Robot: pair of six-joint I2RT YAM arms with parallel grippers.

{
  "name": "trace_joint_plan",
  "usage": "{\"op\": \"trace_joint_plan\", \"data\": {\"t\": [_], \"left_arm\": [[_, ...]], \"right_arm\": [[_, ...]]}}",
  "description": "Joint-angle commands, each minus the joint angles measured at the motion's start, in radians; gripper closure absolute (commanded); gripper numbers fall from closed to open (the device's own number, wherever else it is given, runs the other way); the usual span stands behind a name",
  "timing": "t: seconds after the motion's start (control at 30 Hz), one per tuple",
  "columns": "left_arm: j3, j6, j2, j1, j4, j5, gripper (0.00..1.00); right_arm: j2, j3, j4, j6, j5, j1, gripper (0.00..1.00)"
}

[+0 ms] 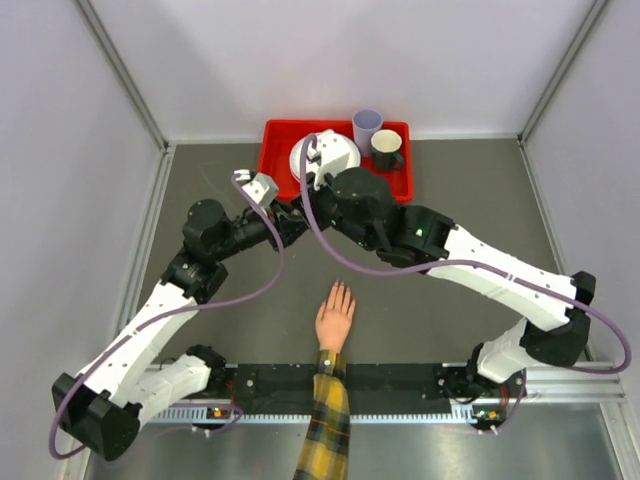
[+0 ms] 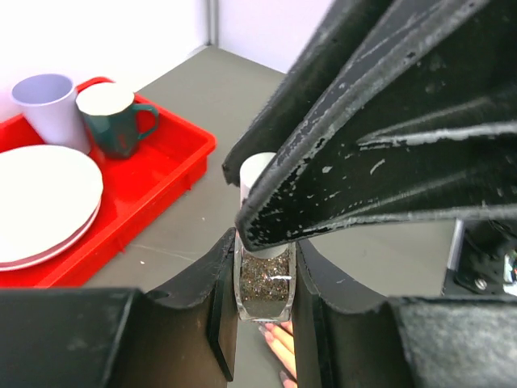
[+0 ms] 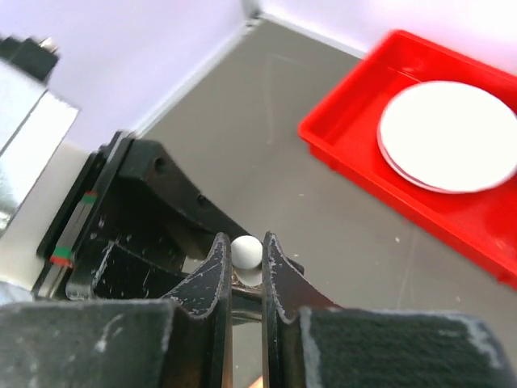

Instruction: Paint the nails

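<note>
The peach hand (image 1: 335, 322) with a plaid sleeve lies palm down at the table's near middle, its nails (image 1: 340, 290) pointing away from me. Above and beyond it my two grippers meet. My left gripper (image 2: 265, 252) is shut on a small clear bottle (image 2: 264, 287) of glittery polish, held upright. My right gripper (image 3: 244, 242) is shut on the bottle's pale cap (image 3: 246, 250), and its black fingers (image 2: 363, 162) cover most of the cap in the left wrist view. A few fingertips of the hand (image 2: 284, 349) show below the bottle. In the top view the bottle is hidden by the arms.
A red tray (image 1: 278, 135) stands at the back of the table with a white plate (image 1: 335, 150), a lilac cup (image 1: 367, 125) and a dark green mug (image 1: 386, 150). Grey walls close the sides. A black rail runs along the near edge.
</note>
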Motion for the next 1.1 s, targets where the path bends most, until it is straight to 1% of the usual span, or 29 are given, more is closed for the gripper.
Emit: {"op": "trace_joint_plan", "data": {"t": [0.0,0.03,0.07,0.1,0.13,0.17,0.2,0.23,0.27,0.3,0.33,0.37,0.4,0.43,0.47,0.5,0.53,0.57,0.6,0.67,0.73,0.87,0.93,1.03,1.07], "left_arm": [[0.02,-0.064,0.015,0.021,0.278,-0.144,1.0],[0.019,-0.07,0.017,0.021,0.272,-0.112,1.0],[0.031,-0.064,0.017,0.02,0.256,-0.078,1.0],[0.038,-0.058,0.017,0.02,0.199,-0.029,1.0],[0.046,-0.045,0.012,0.021,0.167,0.059,1.0],[0.058,-0.029,0.006,0.021,0.134,0.116,1.0],[0.061,-0.007,-0.001,0.021,0.069,0.164,1.0],[0.063,0.005,-0.018,0.023,0.045,0.271,1.0],[0.071,0.015,-0.024,0.023,0.009,0.319,1.0],[0.074,0.013,-0.027,0.023,-0.02,0.377,1.0],[0.078,0.002,-0.024,0.023,-0.031,0.452,1.0],[0.087,-0.017,-0.017,0.021,-0.025,0.583,1.0],[0.089,-0.104,0.003,0.021,-0.006,0.645,1.0],[0.086,-0.163,0.012,0.021,0.098,0.69,1.0],[0.078,-0.226,0.022,0.021,0.155,0.757,1.0],[0.075,-0.323,0.032,0.021,0.221,0.773,1.0],[0.075,-0.346,0.035,0.021,0.275,0.779,1.0],[0.078,-0.353,0.037,0.021,0.283,0.795,1.0],[0.083,-0.366,0.042,0.02,0.291,0.808,1.0],[0.092,-0.372,0.046,0.021,0.297,0.815,1.0],[0.095,-0.37,0.051,0.02,0.295,0.816,1.0],[0.095,-0.367,0.049,0.02,0.295,0.815,1.0],[0.091,-0.364,0.048,0.02,0.295,0.807,1.0],[0.089,-0.361,0.051,0.018,0.295,0.807,1.0],[0.089,-0.36,0.051,0.018,0.297,0.807,1.0]], "right_arm": [[-0.007,0.036,-0.108,0.128,0.065,0.056,0.83],[-0.024,0.045,-0.105,0.11,0.045,0.053,0.72],[-0.031,0.057,-0.125,0.11,0.014,0.029,0.62],[-0.042,0.07,-0.133,0.107,-0.059,0.008,0.49],[-0.059,0.077,-0.133,0.09,-0.114,-0.017,0.46],[-0.091,0.082,-0.141,0.085,-0.157,-0.064,0.45],[-0.117,0.079,-0.135,0.07,-0.249,-0.086,0.39],[-0.14,0.065,-0.116,0.013,-0.327,-0.107,0.35],[-0.172,0.064,-0.113,-0.013,-0.405,-0.133,0.31],[-0.183,0.059,-0.112,-0.045,-0.573,-0.182,0.3],[-0.186,0.054,-0.118,-0.117,-0.681,-0.209,0.29],[-0.179,0.056,-0.134,-0.155,-0.796,-0.226,0.3],[-0.177,0.056,-0.171,-0.198,-0.987,-0.238,0.31],[-0.18,0.033,-0.171,-0.278,-1.053,-0.24,0.32],[-0.185,0.015,-0.158,-0.295,-1.108,-0.244,0.34],[-0.192,-0.001,-0.121,-0.301,-1.18,-0.261,0.36],[-0.193,-0.025,-0.092,-0.291,-1.217,-0.27,0.39],[-0.193,-0.038,-0.066,-0.285,-1.26,-0.282,0.44],[-0.185,-0.048,-0.04,-0.271,-1.309,-0.292,0.48],[-0.173,-0.056,0.003,-0.251,-1.345,-0.304,0.54],[-0.148,-0.05,0.034,-0.239,-1.394,-0.304,0.55],[-0.11,-0.035,0.042,-0.239,-1.42,-0.304,0.53],[-0.099,-0.03,0.063,-0.191,-1.434,-0.304,0.54],[-0.079,-0.016,0.076,-0.177,-1.452,-0.304,0.57],[-0.071,-0.018,0.079,-0.174,-1.452,-0.304,0.6]]}}
